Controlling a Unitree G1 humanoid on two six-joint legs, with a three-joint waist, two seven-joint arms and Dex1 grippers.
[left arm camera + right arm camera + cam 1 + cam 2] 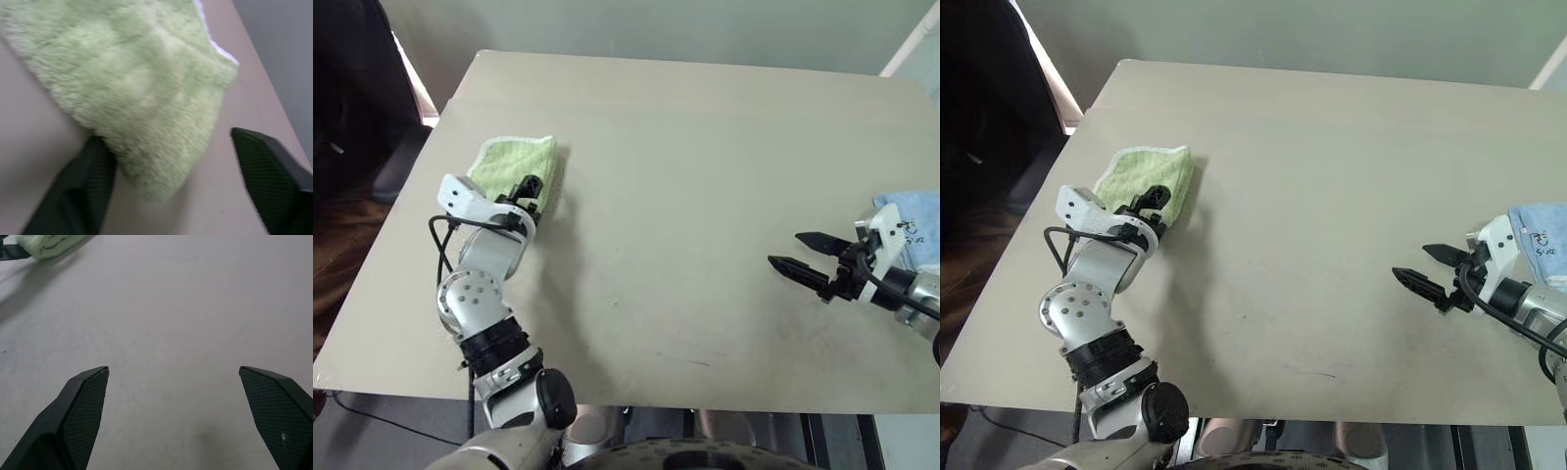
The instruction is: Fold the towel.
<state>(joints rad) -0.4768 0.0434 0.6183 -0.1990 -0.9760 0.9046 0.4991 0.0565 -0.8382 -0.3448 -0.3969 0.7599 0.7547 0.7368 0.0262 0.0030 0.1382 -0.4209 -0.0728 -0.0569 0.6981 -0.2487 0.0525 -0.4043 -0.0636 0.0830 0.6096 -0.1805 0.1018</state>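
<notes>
towel [514,166] lies folded at ten o'clock on the surface [705,196]; left end effector [171,191] released astride its edge might snag it; right end effector [800,253] released.

text | small dark print on blue cloth [1540,243] | unreadable
</notes>
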